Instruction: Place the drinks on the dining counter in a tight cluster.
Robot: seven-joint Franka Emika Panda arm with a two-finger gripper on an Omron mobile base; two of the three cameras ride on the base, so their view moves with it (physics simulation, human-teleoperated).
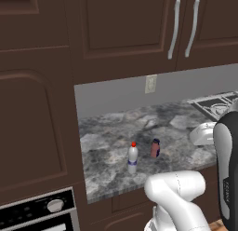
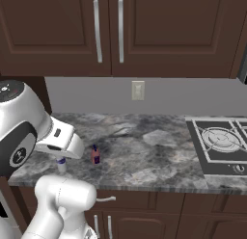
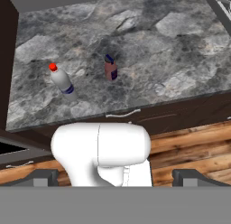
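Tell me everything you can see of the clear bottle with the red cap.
The clear bottle stands upright on the grey marbled counter, near its front edge. It looks like translucent plastic, with a small red cap and a blue label band low on its body. The pinkish-red bottle stands beside it, apart. Nothing else touches it.

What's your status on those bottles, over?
Pincer open, empty, back from the counter. Clear red-capped bottle and short pinkish-red bottle upright, apart, near counter's front edge. Nothing between them.
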